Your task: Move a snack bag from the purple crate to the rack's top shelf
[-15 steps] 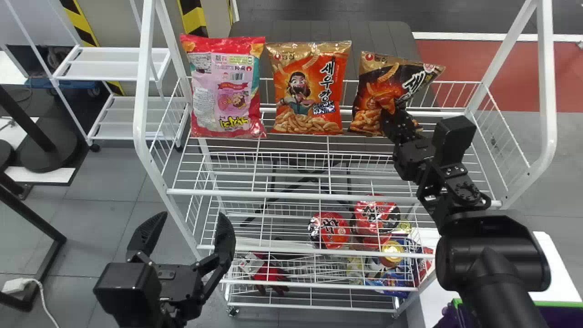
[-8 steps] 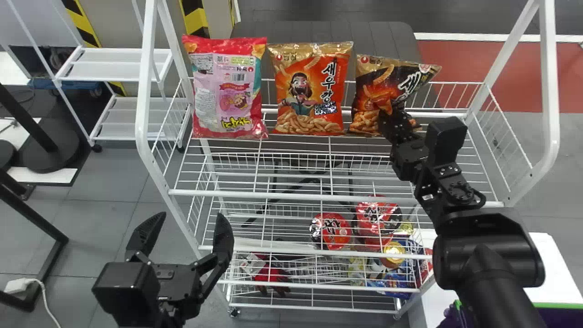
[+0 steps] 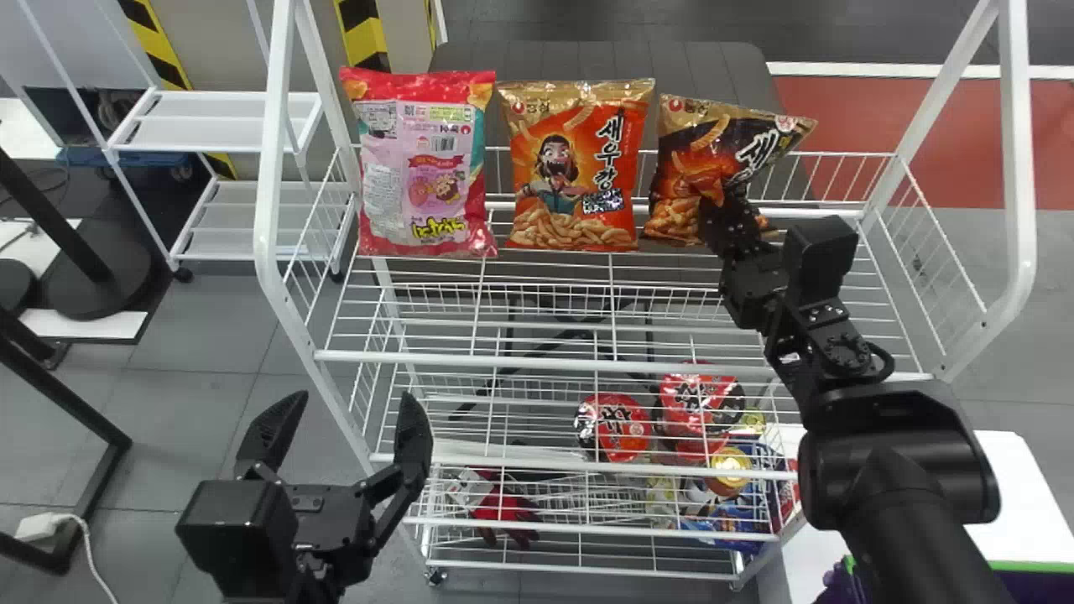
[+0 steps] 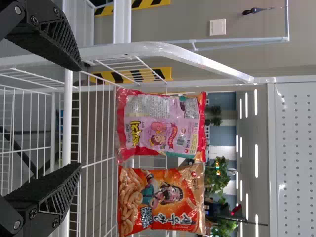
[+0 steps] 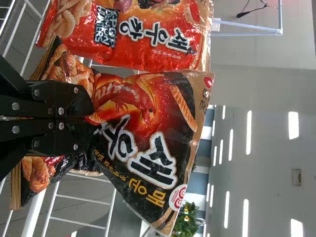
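Gray tiled floor point(image 3: 193, 335) lies behind & below the white wire rack point(image 3: 271, 168); white worktop point(image 3: 1007, 453) at lower R of frame, purple crate point(image 3: 1040, 582) in the bottom R corner.

Head view: dark snack bag point(image 3: 688, 159) is at the top shelf point(image 3: 537, 366), upper R of ctr, just beside the orange bag point(image 3: 617, 205), w/ the pink bag point(image 3: 424, 168) farther L. R tool point(image 3: 723, 210) is clamped on the dark bag's front, low down; bag tilts, top leaning R. Prob. the final placing: keep wrist steady, ease the bag more upright if poss., get its base seated on the wires b4 letting go. L tool point(image 3: 351, 403) is parked at lower L, fingers apart.

L wrist view: orange & pink bags stand side by side, a good ref. for lining up the third.

R wrist view: R tool's fingers are together on a pinch of film. Best to open slowly & back straight out, b/c snagged film could drag the bag fwd. Avoid sideways push; orange bag's v. close.
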`<state>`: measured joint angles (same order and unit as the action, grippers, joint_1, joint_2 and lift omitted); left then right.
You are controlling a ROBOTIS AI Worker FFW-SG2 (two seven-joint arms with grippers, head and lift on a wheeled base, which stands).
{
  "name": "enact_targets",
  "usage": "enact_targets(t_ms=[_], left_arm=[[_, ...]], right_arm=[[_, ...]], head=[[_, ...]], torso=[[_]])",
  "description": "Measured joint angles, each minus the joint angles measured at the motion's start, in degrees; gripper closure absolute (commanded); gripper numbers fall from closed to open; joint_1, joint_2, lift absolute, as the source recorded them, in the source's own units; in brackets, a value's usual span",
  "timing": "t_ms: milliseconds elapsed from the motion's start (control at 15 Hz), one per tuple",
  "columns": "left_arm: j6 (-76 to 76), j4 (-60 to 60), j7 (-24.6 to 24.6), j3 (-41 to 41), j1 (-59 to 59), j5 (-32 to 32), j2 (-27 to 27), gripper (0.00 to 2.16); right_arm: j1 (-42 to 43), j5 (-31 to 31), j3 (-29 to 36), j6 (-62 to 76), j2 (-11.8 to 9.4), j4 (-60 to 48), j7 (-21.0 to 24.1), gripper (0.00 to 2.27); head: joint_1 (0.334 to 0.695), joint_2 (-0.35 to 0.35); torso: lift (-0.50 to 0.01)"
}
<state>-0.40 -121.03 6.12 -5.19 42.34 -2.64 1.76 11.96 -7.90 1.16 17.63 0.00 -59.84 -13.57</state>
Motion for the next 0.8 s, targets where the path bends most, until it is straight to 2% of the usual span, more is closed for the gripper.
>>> enact_targets(t_ms=[200,267,400,467,533,800], left_arm=[[0.03,0.01,-0.06,-0.04,-0.25,0.0,-0.03,0.13],[0.05,0.01,-0.06,-0.07,-0.3,0.0,-0.06,0.13],[0.17,0.03,-0.06,-0.18,-0.44,-0.04,-0.08,0.13],[0.24,0.03,-0.05,-0.22,-0.49,-0.06,-0.09,0.13],[0.31,0.03,0.01,-0.25,-0.54,-0.07,-0.09,0.13],[0.36,0.03,0.04,-0.35,-0.51,-0.09,-0.09,0.13]], right_arm=[[0.94,-0.97,0.27,2.16,0.0,2.61,0.5,1.36],[1.08,-1.04,0.38,2.7,0.0,3.04,0.5,1.11],[1.14,-1.15,0.81,3.51,0.0,3.37,0.57,0.77],[1.09,-1.21,0.91,3.68,0.0,3.4,0.57,0.45],[0.95,-1.28,0.99,3.79,0.0,3.41,0.56,0.29],[0.57,-1.87,1.24,3.86,0.0,3.42,0.57,0.2]], head=[[0.695,0.029],[0.695,0.029],[0.695,0.025],[0.695,0.022],[0.695,0.021],[0.695,0.019]], torso=[[0.002],[0.002],[0.002],[0.002],[0.002],[0.002]])
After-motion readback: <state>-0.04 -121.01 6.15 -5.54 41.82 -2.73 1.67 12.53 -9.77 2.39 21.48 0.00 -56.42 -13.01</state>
